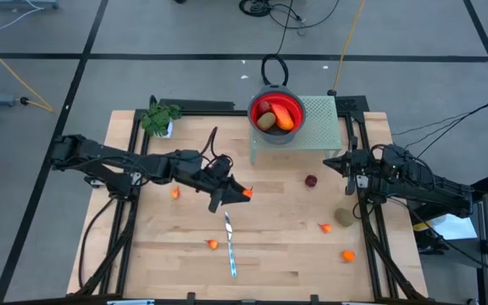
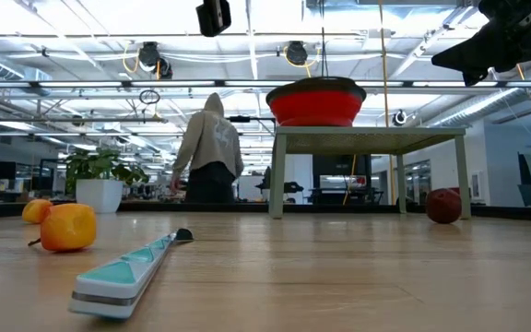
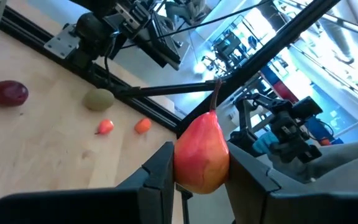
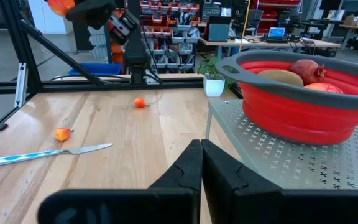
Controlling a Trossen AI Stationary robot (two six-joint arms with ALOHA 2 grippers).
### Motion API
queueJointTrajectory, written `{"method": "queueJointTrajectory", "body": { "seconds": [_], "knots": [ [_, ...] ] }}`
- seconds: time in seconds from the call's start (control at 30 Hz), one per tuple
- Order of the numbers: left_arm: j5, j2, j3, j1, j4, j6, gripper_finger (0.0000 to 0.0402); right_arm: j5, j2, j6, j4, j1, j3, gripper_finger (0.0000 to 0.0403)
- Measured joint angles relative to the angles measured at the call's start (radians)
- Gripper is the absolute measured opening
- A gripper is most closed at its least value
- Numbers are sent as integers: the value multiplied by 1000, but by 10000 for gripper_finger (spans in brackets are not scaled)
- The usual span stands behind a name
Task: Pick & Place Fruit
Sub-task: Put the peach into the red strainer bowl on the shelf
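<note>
From the high view I see my left hand [image 1: 234, 191] over mid-bench [image 1: 278, 254], gripping an orange-red pear [image 1: 246, 193]; red bowl [image 1: 277, 117] sits on the green stand [image 1: 320, 127]. Low view: knife [image 2: 132, 266] lies beside an orange piece [image 2: 67, 227]. Left wrist view: fingers [image 3: 160, 171] clamp the pear. Right wrist view: my right hand [image 4: 201, 163] is closed, empty, near the bowl.

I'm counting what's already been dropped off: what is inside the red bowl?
In the red bowl, the high view shows an olive-brown oval and a longer orange piece; the right wrist view adds a dark red fruit. Anything beneath them is covered.
</note>
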Motion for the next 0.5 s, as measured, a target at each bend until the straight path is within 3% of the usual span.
{"method": "queueJointTrajectory", "body": {
  "seconds": [0.27,0.5],
  "knots": [
    [-13,0,0,0,-2,43,108,0,0,0,0,0,0,0],
    [-222,0,0,-38,-46,417,108,0,0,0,0,0,0,0]
  ]
}}
